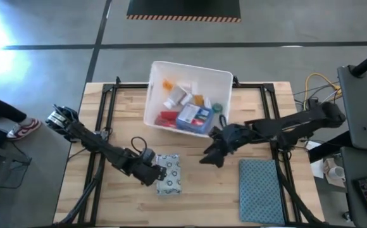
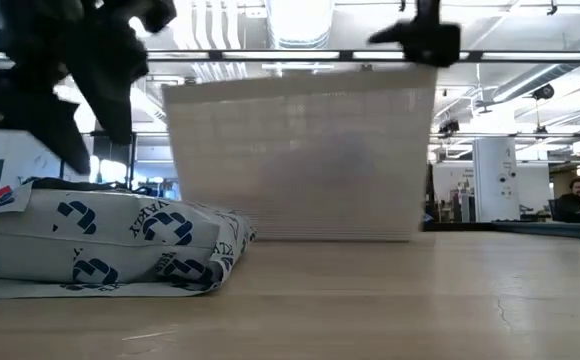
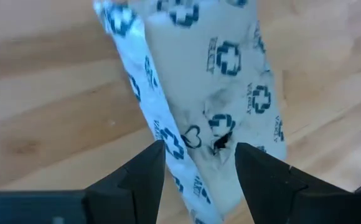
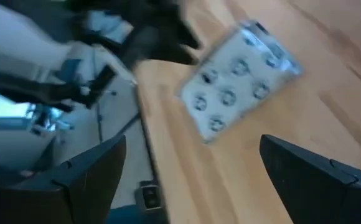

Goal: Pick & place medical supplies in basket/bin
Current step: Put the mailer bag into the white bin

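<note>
wooden table top [image 1: 196, 196] under open workshop lighting, white perforated bin [image 1: 223, 78] at the far middle, already holding bottles, vials and a red-blue box. my left gripper [image 1: 152, 174] sits at the near-left, fingers [image 3: 144, 175] partly closed above the left side of the grey patterned pack [image 1: 169, 173], which lies flat on the wood, well short of the bin. pads are still above the wrapper, with no pinch yet. risk: the pack is soft and not yet gripped, so on lifting it may droop, slip out, or catch the bin rim on the way over. my right gripper [image 1: 210, 156] hangs spread wide and empty between pack and bin, close to my likely carry path; a clash there is possible.
</note>
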